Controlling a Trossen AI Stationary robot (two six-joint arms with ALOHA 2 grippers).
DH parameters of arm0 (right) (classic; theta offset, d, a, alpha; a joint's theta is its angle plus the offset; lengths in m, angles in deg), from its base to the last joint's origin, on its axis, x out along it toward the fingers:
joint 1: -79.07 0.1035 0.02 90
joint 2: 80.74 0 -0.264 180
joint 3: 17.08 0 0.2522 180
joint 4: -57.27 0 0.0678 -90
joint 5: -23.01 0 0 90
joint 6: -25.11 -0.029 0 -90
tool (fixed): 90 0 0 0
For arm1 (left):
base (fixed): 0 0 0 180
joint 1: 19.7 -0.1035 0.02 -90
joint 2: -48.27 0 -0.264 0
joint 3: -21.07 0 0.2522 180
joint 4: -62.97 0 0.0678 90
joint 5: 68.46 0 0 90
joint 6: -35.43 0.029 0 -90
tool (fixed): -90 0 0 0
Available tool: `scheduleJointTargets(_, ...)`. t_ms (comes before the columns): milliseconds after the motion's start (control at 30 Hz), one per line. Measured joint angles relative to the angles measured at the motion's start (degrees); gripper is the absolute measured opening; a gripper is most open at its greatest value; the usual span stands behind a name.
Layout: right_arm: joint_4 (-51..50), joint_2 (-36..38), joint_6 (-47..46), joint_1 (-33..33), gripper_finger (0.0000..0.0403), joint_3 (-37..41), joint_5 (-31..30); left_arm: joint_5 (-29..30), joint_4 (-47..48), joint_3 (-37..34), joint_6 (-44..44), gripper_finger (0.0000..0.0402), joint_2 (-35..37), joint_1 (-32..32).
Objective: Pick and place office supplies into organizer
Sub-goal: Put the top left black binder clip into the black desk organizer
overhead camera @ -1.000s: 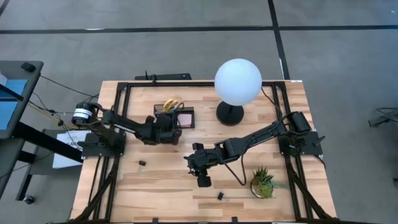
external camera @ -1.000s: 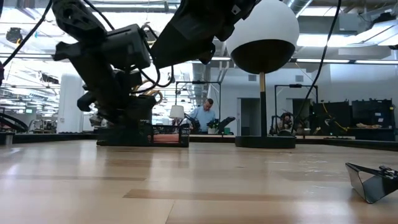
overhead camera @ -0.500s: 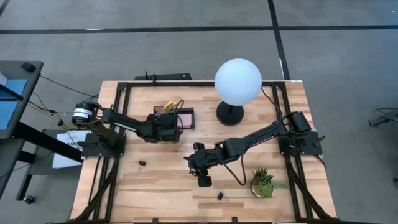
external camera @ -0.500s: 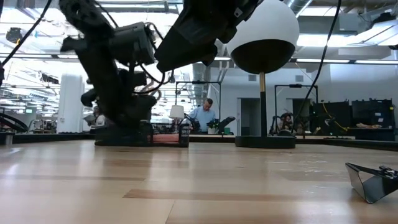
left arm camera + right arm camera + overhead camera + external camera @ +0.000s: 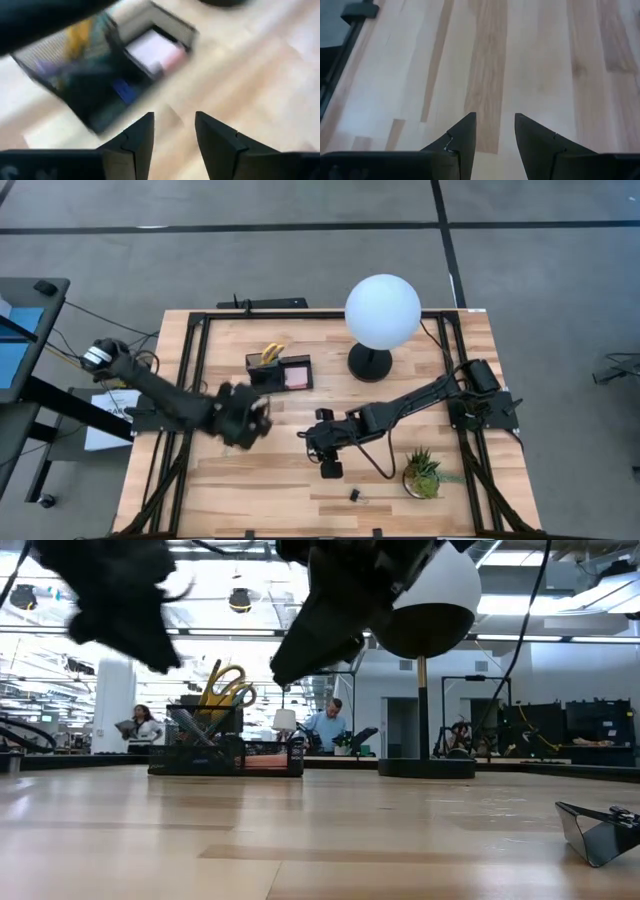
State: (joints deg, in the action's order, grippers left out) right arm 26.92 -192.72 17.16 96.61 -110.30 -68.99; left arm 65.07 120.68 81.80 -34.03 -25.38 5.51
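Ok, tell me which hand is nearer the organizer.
Left. The left hand is open over the table just in front of the organizer, toward its left side. The right hand, also open, hangs farther out toward the table's middle.

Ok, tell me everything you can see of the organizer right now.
The organizer is a small black mesh-looking box on the table's far side, left of the lamp base. It has two joined parts: a taller cup holding yellow-handled scissors, handles up, and a lower square tray with a pink sticky-note pad in it. It stands upright and level. Neither gripper touches it; the left gripper is nearer than the organizer, over bare wood.
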Motion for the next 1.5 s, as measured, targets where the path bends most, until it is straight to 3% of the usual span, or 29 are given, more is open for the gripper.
scheduleJointTargets(267,2.9,0.0,-1.0,-0.4,0.0127,1.9,0.2,-8.8,-0.7,-6.1,-23.1,0.0139,-2.6,16.1)
scheduleJointTargets(500,6.3,0.0,-0.8,-0.4,0.0127,1.9,0.5,-19.5,-0.2,-6.9,-31.4,0.0139,-5.9,19.8)
scheduleJointTargets(800,6.8,0.0,-0.7,-0.9,0.0127,1.9,0.5,-28.6,4.0,-6.9,-35.1,0.0139,-5.9,20.2)
scheduleJointTargets(1167,6.8,0.0,-0.6,-1.2,0.0127,1.9,0.6,-30.8,9.1,-6.9,-37.6,0.0139,-5.9,20.2)
scheduleJointTargets(1500,6.8,0.0,-0.6,-1.2,0.0127,1.9,0.6,-29.2,9.2,-6.9,-29.6,0.0139,-5.9,20.1)
